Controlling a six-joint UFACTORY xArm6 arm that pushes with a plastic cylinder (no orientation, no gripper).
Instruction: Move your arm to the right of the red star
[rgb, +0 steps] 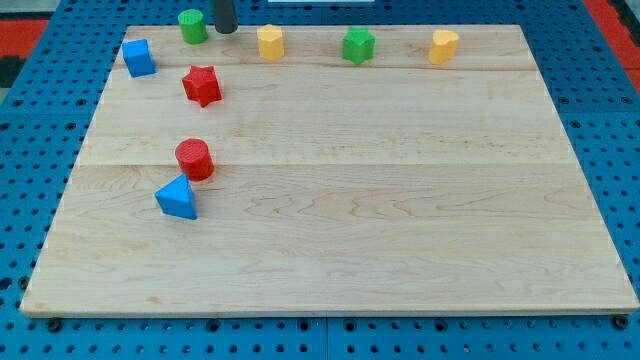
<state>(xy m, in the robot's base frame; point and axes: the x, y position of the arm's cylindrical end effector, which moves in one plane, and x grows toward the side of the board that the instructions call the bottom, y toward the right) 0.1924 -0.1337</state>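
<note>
The red star (202, 85) lies on the wooden board (400, 200) near the view's upper left. My tip (226, 30) is at the board's top edge, just right of the green cylinder (193, 25) and above and slightly right of the red star, a clear gap away from it. The rod comes in from the view's top.
A blue cube (138, 57) sits left of the star. A yellow block (270, 42), a green block (358, 45) and a yellow heart-like block (444, 45) line the top edge. A red cylinder (194, 159) and a blue triangle (178, 198) lie lower left.
</note>
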